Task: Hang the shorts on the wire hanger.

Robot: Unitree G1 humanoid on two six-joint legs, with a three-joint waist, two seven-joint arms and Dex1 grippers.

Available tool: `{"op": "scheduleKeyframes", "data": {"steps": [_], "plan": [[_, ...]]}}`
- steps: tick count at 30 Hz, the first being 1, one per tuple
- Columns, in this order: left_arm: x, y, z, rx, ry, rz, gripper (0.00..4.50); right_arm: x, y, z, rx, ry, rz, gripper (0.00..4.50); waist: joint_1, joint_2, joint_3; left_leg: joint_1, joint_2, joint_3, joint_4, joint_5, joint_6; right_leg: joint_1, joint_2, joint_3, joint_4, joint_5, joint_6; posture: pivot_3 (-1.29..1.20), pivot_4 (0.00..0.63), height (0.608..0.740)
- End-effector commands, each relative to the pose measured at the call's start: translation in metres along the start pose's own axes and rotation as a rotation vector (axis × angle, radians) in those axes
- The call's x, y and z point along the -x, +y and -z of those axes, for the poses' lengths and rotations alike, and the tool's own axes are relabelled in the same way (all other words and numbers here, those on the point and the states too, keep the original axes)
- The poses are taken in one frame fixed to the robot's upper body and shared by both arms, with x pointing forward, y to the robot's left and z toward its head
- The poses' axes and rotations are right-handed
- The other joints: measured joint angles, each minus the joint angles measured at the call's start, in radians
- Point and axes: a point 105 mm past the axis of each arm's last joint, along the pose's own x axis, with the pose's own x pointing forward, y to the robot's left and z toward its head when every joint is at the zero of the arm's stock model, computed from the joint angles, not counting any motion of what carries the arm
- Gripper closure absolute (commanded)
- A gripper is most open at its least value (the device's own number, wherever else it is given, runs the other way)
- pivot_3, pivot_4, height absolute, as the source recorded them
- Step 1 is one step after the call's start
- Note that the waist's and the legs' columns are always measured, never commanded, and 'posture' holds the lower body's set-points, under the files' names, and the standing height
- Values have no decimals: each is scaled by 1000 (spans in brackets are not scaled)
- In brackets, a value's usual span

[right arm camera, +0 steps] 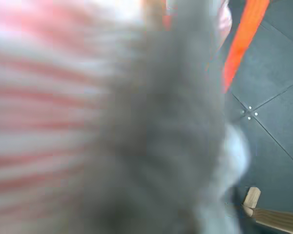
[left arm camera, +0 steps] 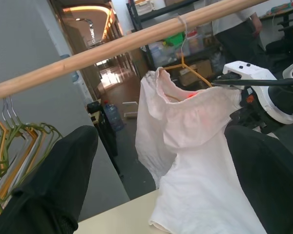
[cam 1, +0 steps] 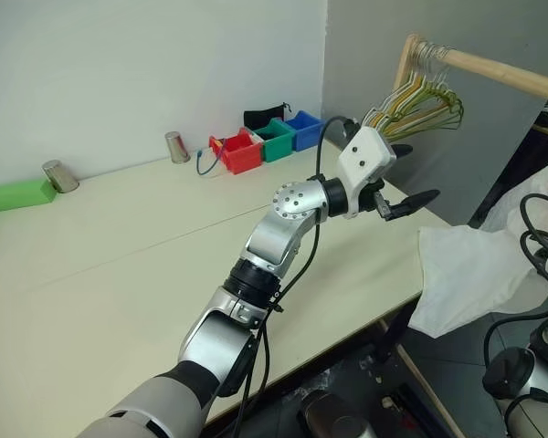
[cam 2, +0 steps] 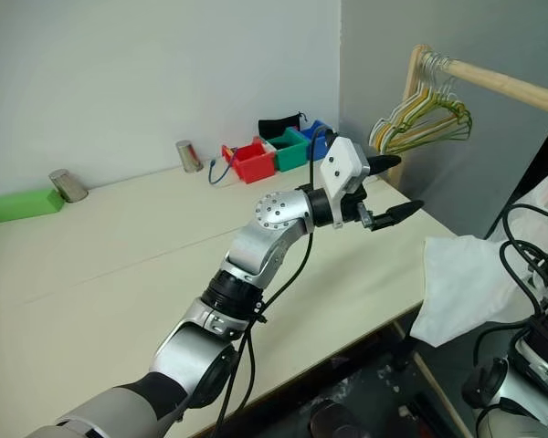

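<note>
White shorts on the yellow-orange wire hanger

We see the pale cream desk (cam 1: 119,265) centre-frame, the thin white shorts (left arm camera: 195,161) draped over its right edge; left end effector (cam 1: 404,178) spread wide, right's state unclear.

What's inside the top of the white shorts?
A yellow-orange wire hanger pokes out of the shorts, hooked on the wooden rod. The cloth hides the hanger's lower part.

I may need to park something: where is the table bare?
The table is bare from the green block and metal cups forward to its front edge. It is crowded at the far corner by the coloured bins, and the shorts drape the right edge.
</note>
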Motion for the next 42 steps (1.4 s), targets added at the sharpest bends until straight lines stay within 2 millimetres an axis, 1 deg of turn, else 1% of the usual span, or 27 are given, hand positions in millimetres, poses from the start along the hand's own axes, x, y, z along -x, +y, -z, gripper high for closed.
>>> {"op": "scheduleKeyframes", "data": {"steps": [1,4,6,11,12,13,18,21,22,24,25,28,30,32,33,34,36,37,38,39,40,42], "plan": [[2,3,-11,-33,-32,-13,0,11,2,-17,88,-79,9,2774,1,0,0,0,0,0,0,0,0,0,0,0,0,0,0,-415,0,740],[2,5,-10,-35,-28,-18,0,14,0,-23,181,-116,45,2080,2,0,0,0,0,0,0,0,0,0,0,0,0,0,0,-414,0,740],[4,8,-10,-37,-25,-24,0,19,-4,-30,258,-159,98,1609,2,0,0,0,0,0,0,0,0,0,0,0,0,0,0,-413,0,740],[6,10,-9,-37,-20,-28,0,36,-4,-45,302,-246,163,349,2,0,0,1,0,1,0,0,0,0,0,1,0,0,0,-422,0,740],[6,10,-9,-36,-19,-28,0,39,-3,-48,310,-263,170,145,3,0,0,1,0,1,0,0,0,0,0,0,0,0,0,-422,0,740],[6,10,-9,-34,-20,-27,0,42,-2,-50,314,-276,172,54,3,0,0,1,0,1,0,0,0,0,0,0,0,0,0,-427,0,740],[8,7,-6,-9,-18,-19,0,58,6,-59,352,-341,203,54,3,-1,2,0,0,1,-1,0,0,0,0,0,-1,0,0,-442,31,740],[10,5,-5,0,-16,-18,0,62,10,-61,361,-367,193,54,-1,-1,3,1,0,1,-1,0,0,0,0,0,-2,0,0,-447,48,740],[10,4,-3,5,-13,-18,0,63,10,-61,361,-373,189,54,-1,-2,4,1,1,1,-1,0,0,0,0,0,-2,0,0,-447,48,740],[14,2,1,23,-4,-21,0,70,12,-64,373,-409,201,54,-2,-2,8,1,1,1,-2,0,0,0,0,0,-2,0,0,-462,72,740],[16,2,3,34,4,-24,0,76,14,-68,389,-442,220,54,-2,-2,11,1,1,1,-2,0,0,0,0,0,-2,0,0,-462,72,740],[22,4,8,56,19,-34,0,90,22,-78,496,-517,254,54,-3,0,18,1,1,2,-2,0,0,0,0,1,-4,0,0,-469,80,740],[27,11,12,62,37,-64,0,97,30,-81,609,-572,284,54,-3,1,18,0,1,2,-3,0,0,0,0,2,-5,0,0,-468,78,740],[35,20,17,64,67,-108,0,100,44,-79,669,-618,255,54,-4,0,18,0,1,2,-5,0,0,0,0,3,-8,0,0,-456,73,740],[39,25,21,62,86,-133,0,98,55,-77,676,-637,208,54,-7,0,19,0,1,2,-6,0,0,1,0,3,-9,0,0,-451,72,740],[43,29,25,62,106,-160,0,97,67,-73,681,-655,144,54,-9,-1,19,1,1,3,-7,0,0,1,0,4,-9,0,0,-451,72,740],[55,40,34,61,149,-241,0,91,99,-60,696,-681,-18,54,-13,-3,20,3,1,6,-9,0,0,1,1,8,-9,0,1,-423,67,740],[61,45,39,59,165,-285,0,88,111,-53,684,-678,-89,54,-13,-4,20,5,1,7,-10,0,0,2,1,10,-9,1,1,-423,67,740],[64,48,41,57,175,-314,0,86,119,-48,673,-675,-129,54,-14,-6,22,8,0,10,-13,0,0,2,1,13,-9,1,2,-423,67,740],[69,52,44,55,185,-352,0,83,126,-43,655,-667,-170,54,-14,-7,22,14,0,12,-15,0,0,7,2,15,-10,1,2,-411,65,740],[74,55,46,55,192,-376,0,82,132,-39,642,-664,-195,54,-9,-8,24,16,0,12,-16,0,0,9,2,15,-10,0,2,-367,59,740],[97,73,54,20,232,-545,0,79,156,-27,665,-677,-289,54,-2,-11,25,16,1,11,-16,0,0,10,2,14,-11,1,2,-331,53,740]]}}
